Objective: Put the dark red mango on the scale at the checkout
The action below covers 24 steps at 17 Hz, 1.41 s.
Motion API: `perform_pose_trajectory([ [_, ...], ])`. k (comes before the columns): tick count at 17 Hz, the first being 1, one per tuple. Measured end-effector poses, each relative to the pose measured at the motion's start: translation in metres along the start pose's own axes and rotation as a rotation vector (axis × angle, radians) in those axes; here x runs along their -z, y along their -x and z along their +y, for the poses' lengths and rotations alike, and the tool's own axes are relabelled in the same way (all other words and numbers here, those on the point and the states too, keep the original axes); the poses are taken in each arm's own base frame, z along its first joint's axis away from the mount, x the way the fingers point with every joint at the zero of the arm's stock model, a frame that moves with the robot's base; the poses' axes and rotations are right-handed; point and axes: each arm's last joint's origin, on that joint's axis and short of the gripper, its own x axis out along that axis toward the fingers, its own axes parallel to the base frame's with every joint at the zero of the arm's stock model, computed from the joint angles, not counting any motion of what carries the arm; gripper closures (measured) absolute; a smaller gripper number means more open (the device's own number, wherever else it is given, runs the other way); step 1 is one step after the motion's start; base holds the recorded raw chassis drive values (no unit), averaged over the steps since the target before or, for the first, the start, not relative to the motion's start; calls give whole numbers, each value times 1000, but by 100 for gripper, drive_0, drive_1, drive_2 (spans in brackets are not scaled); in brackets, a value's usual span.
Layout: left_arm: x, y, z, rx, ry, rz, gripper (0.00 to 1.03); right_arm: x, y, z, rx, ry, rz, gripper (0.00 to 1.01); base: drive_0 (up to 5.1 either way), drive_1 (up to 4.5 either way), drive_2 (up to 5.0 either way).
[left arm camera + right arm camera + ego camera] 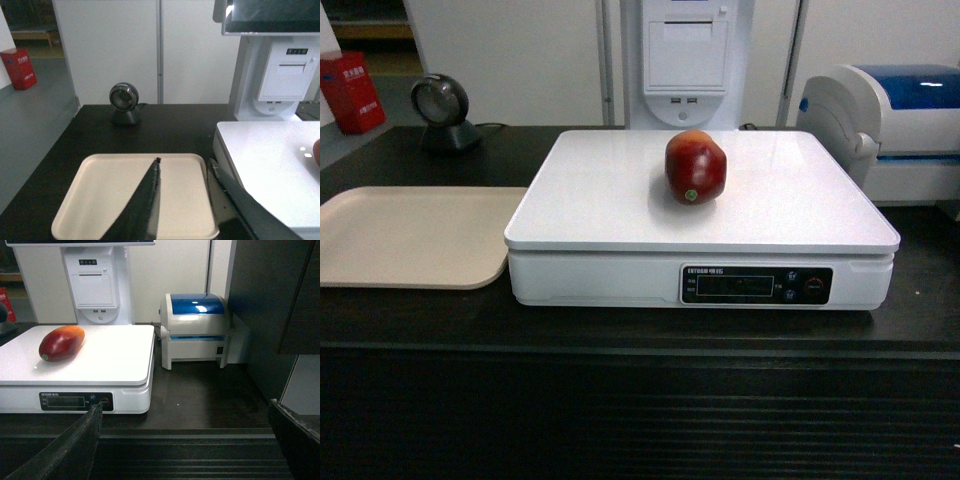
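My 2 claws hang empty before the checkout (pixel 620 330): left gripper (pixel 187 197) over the beige tray (pixel 110 195), right gripper (pixel 185 440) at the counter edge. Beyond, the dark red mango (pixel 695 167) rests free on the scale (pixel 620 210); seemingly nothing remains.

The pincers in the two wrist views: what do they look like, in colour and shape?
In the left wrist view, the left pincer has two dark, nearly black fingers, flat and tapering to thin tips. In the right wrist view, the right pincer shows two dark fingers with a rough, matt surface and rounded upper corners. No cables or markings show. The head view shows neither arm.
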Motion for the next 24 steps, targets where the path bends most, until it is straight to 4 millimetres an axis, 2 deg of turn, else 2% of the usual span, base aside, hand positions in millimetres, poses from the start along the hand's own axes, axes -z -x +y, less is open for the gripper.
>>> perform_pose_trajectory([
  [2, 16, 16, -6, -4, 1, 10, 98, 0, 0, 0, 0, 0, 0, 3, 0, 0, 0],
  [3, 19, 20, -7, -2, 2, 7, 101, 0, 0, 0, 0, 0, 0, 3, 0, 0, 0],
  [10, 47, 56, -26, 12, -4, 6, 101, 0, 0, 0, 0, 0, 0, 3, 0, 0, 0],
  [21, 71, 88, -24, -5, -4, 6, 101, 0, 0, 0, 0, 0, 0, 3, 0, 0, 0],
  [24, 68, 94, -24, -4, -4, -13, 101, 0, 0, 0, 0, 0, 0, 3, 0, 0, 0],
])
